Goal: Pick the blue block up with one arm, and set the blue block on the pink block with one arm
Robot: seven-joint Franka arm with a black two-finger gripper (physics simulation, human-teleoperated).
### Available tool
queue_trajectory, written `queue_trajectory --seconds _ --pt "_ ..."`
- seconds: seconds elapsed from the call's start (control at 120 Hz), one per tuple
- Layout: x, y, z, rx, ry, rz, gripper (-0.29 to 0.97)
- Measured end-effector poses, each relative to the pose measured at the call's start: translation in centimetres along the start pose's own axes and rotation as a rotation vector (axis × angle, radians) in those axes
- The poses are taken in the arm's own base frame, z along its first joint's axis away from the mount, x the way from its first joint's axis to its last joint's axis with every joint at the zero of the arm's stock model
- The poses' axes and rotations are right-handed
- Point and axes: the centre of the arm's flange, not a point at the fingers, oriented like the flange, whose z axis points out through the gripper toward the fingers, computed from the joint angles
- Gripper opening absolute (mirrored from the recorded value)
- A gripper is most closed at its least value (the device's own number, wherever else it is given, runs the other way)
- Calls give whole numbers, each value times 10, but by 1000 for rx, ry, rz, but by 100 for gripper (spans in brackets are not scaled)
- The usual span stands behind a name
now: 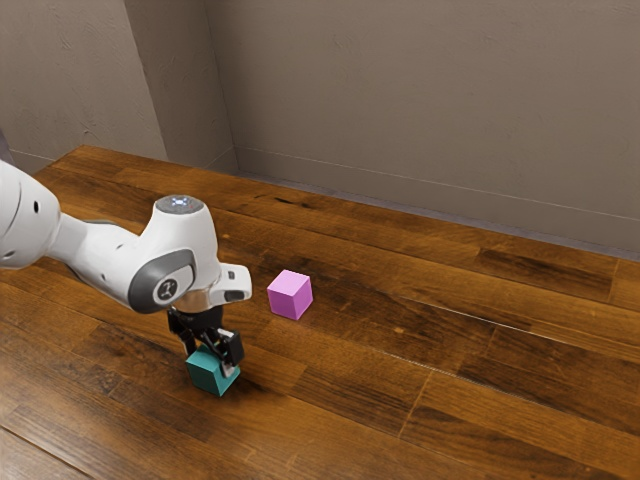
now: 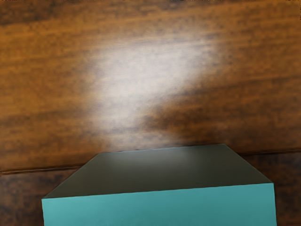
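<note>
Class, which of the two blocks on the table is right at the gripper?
The blue block, directly beneath the gripper; the pink block stands apart, toward the exterior view's right.

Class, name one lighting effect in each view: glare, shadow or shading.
Wrist view: a pale glare patch on the wooden table beyond the blue block, whose upper face is shaded dark and its near face bright teal. Exterior view: the pink block has a top lighter than its sides.

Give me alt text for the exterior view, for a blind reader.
A white robot arm reaches down to a wooden table, its gripper shut on a blue block. A pink block sits apart, up and to the exterior view's right.
</note>
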Motion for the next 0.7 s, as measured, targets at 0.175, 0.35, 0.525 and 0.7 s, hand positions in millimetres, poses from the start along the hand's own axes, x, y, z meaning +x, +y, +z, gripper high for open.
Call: queue_trajectory --seconds 0.175,0.35,0.525,0.7 --pt "1 1 2 0 2 5 68" --pt "1 2 7 -3 -1 7 68" --pt "2 2 9 -4 -1 7 68" --pt "2 2 9 -5 2 7 60"
